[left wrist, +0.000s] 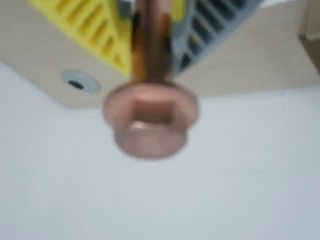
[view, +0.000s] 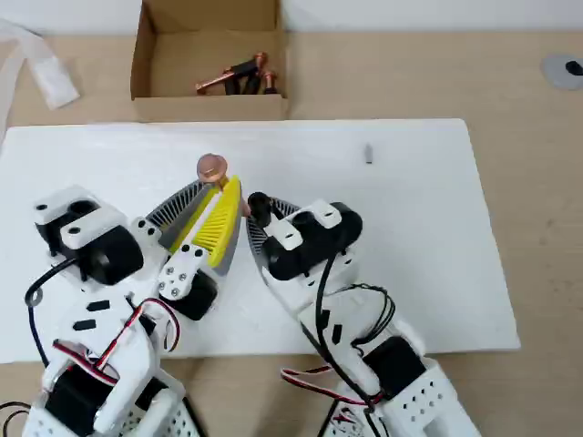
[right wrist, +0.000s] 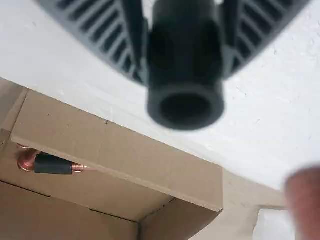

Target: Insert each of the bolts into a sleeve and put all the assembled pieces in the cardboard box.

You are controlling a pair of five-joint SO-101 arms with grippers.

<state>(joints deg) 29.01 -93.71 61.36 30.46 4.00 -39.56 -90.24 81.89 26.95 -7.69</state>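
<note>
L grip: my L grip (view: pixel 217 188) is clamped on the bolt (view: pixel 211 167). The shank sits between the yellow finger (left wrist: pixel 95 30) and the grey finger (left wrist: pixel 210 30).
Bolt: the copper head sticks out past my fingertips and points away from my base, toward the box side. In the L wrist view the head (left wrist: pixel 150 117) hangs just beyond the tips, over the mat. Can't tell if it touches the mat.
R grip: my R grip (view: pixel 261 218) is clenched on the sleeve (view: pixel 258 206), w/ a grey ribbed finger on each side.
Sleeve: black tube w/ its open end (right wrist: pixel 185 106) out past the tips and facing the box. It sits over the mat.
Bolt vs sleeve: near each other but apart, not joined. In the high view the bolt head is to the L of the sleeve and a bit closer to the box. A copper blur (right wrist: pixel 305 200) at the edge of the R wrist view is prob. that head.
Mat: white mat (view: pixel 410 255) under both grips, lying on the wood table (view: pixel 537 209).
Box: cardboard box (view: pixel 141 64) on the table just beyond the mat's far edge, open top. It is near both tips but apart from them.
Pieces: assembled pieces (view: pixel 241 77), copper bolts in black sleeves, lie in the box at its near R corner. One shows in the R wrist view (right wrist: pixel 50 164).
Misc: small grey bit (view: pixel 368 153) on the mat to the R, well apart from the grips. Grey disc (view: pixel 563 70) on the table at the far R.
</note>
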